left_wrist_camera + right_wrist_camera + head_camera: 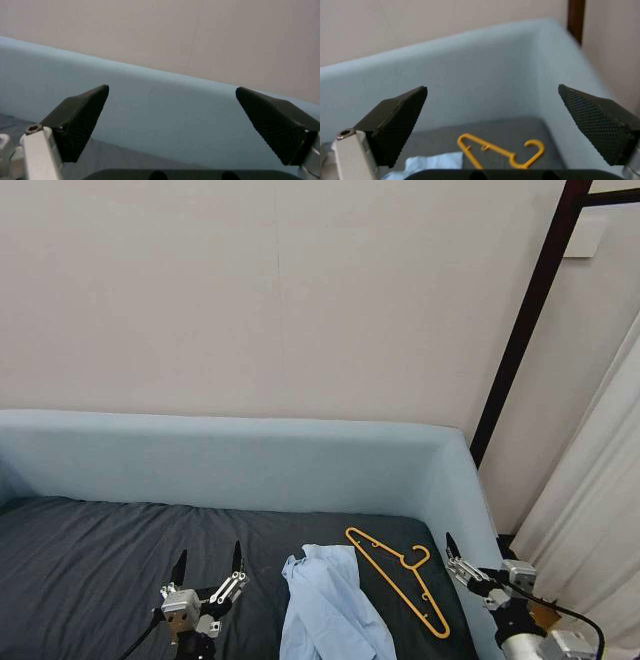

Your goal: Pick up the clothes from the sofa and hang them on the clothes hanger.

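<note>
Your left gripper (210, 555) hovers, fingers spread, with the blue shirt (330, 605) to its right. Your right gripper (480, 565), likewise spread, has the orange hanger (398, 576) to its left.

Beige wall (250, 300); dark pole (525, 320), white curtain (590, 510) right.

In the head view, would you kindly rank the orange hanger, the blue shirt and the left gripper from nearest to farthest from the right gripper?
1. orange hanger: lying just to the left of the right gripper.
2. blue shirt: further left, beside the hanger.
3. left gripper: farthest left, beyond the shirt.
</note>
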Robot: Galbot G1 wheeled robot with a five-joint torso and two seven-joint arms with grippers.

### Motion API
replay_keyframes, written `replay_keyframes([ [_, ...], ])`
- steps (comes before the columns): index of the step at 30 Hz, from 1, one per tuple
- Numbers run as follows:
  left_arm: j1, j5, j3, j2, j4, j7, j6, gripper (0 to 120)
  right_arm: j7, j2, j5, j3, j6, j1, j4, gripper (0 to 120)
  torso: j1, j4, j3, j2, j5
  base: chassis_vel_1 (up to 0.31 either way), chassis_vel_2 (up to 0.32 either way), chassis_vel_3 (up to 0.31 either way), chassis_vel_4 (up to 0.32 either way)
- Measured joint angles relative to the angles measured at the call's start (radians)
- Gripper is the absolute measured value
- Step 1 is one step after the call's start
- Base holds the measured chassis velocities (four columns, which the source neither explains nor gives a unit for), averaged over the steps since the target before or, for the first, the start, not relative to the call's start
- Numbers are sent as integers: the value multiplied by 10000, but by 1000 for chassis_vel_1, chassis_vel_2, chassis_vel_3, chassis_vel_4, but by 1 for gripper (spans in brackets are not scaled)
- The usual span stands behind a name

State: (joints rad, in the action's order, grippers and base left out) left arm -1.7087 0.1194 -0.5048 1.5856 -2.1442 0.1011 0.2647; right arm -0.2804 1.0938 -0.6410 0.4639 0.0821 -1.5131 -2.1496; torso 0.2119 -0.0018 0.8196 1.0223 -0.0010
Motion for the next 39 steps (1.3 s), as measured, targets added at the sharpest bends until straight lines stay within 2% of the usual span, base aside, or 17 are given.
replay_keyframes([
  [4,-91,42,-191,-95,52,123,3,100,-364,-351,-1618,-723,855,823,302,100,0,7,1,0,2,0,0,0,0],
  [6,-110,134,-336,-106,72,162,4,100,-1002,-496,-3281,-1441,1812,1738,627,100,0,7,1,0,3,0,0,0,0],
  [7,-110,134,-336,-106,72,162,4,100,-1002,-496,-3281,-1441,1812,1738,627,100,0,7,1,0,3,0,0,0,0],
  [8,-110,128,-393,-66,148,162,4,100,-1372,-485,-4072,-1889,2448,2419,956,100,0,4,1,0,1,0,0,0,0],
  [10,-110,-1,-431,57,332,138,14,100,-1704,-285,-4759,-2740,3103,3694,1901,100,1,6,0,0,1,0,0,0,0],
  [12,-109,-121,-483,125,451,128,14,100,-1782,-66,-4997,-3331,3416,4506,2807,100,1,8,2,-1,0,0,0,0,0],
  [13,-109,-121,-483,125,451,128,14,100,-1782,-66,-4997,-3331,3416,4506,2807,100,1,8,2,-1,0,0,0,0,0],
  [16,-108,-189,-670,164,544,128,-1,100,-1498,434,-4986,-4165,3554,5599,4685,100,2,6,2,-1,2,0,0,0,0],
  [17,-108,-189,-670,164,544,128,-1,100,-1498,434,-4986,-4165,3554,5599,4685,100,2,6,2,-1,2,0,0,0,0],
  [21,-154,-183,-811,155,468,127,-30,100,-638,1114,-4807,-4507,3659,6522,6313,100,2,7,2,-1,0,0,0,0,0],
  [27,-181,-182,-777,189,295,119,-82,100,469,1605,-4148,-4744,3690,6981,7504,100,2,5,1,-1,1,0,0,0,0],
  [38,-156,-256,-715,223,372,109,-134,100,686,2517,-3242,-4443,3820,7197,8807,100,2,4,0,0,0,0,0,0,0],
  [39,-158,-265,-724,221,377,110,-143,100,683,2623,-3210,-4352,3862,7189,8861,97,2,5,0,-1,0,0,0,0,0],
])
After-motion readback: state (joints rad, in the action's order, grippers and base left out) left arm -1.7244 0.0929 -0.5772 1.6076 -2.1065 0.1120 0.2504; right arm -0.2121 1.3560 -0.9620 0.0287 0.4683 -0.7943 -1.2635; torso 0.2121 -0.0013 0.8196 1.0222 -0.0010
